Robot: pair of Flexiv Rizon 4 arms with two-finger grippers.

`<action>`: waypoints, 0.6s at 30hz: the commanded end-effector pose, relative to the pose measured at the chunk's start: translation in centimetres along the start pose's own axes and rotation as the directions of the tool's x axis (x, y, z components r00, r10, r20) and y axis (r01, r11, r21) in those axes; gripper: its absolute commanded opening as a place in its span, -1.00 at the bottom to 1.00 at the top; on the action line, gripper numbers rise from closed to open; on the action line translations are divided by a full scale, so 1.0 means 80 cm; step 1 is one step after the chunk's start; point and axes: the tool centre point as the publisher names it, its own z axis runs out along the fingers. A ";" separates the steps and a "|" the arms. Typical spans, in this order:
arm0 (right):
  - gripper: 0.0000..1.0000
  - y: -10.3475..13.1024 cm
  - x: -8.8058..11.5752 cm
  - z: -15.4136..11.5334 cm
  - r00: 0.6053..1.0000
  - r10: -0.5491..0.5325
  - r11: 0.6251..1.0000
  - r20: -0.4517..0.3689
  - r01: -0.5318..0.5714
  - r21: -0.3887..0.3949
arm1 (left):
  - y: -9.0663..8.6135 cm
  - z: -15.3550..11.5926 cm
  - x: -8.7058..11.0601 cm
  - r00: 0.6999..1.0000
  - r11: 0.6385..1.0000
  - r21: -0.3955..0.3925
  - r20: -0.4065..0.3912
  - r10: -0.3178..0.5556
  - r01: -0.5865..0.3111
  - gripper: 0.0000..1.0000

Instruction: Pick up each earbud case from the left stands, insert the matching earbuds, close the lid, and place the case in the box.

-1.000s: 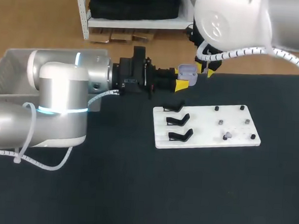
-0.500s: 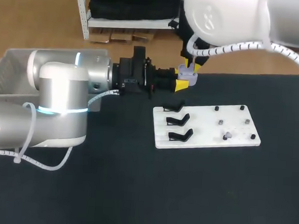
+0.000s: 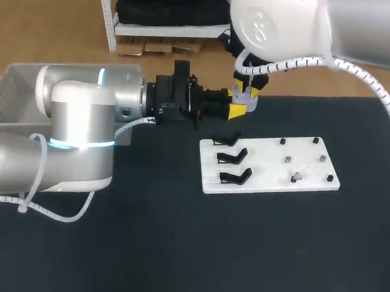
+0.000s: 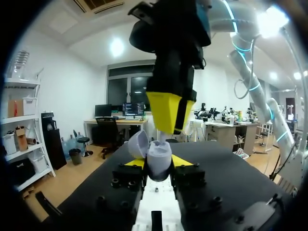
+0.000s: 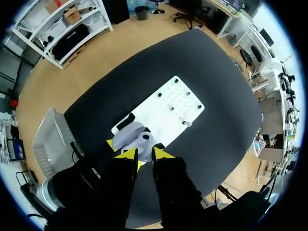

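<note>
Movement: the right gripper (image 3: 246, 91) has swung in to hang directly over the open lilac earbud case (image 4: 159, 155), clamped in the left gripper (image 4: 157, 163) above the far edge of the table (image 3: 142, 249), so earbud insertion looks next; the right one appears to grip something small.

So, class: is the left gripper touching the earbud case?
Touching. In the left wrist view, the left gripper clamps the earbud case between both yellow tips.

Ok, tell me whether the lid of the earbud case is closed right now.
No, the left wrist view shows the earbud case with its lid swung up and open.
</note>
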 end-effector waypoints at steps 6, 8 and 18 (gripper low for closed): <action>-1.00 0.000 -0.009 0.005 1.000 0.014 1.000 -0.005 -0.014 0.002 | 0.000 0.000 0.001 1.000 1.000 0.000 0.003 0.002 -0.002 -1.00; -1.00 0.000 -0.010 0.006 1.000 0.016 1.000 -0.005 -0.016 0.001 | 0.000 0.000 0.001 1.000 1.000 0.000 0.003 0.002 -0.002 -1.00; -1.00 -0.001 -0.007 0.018 1.000 0.016 1.000 -0.024 -0.016 0.008 | 0.000 0.000 0.001 1.000 1.000 0.000 0.003 0.002 -0.002 -1.00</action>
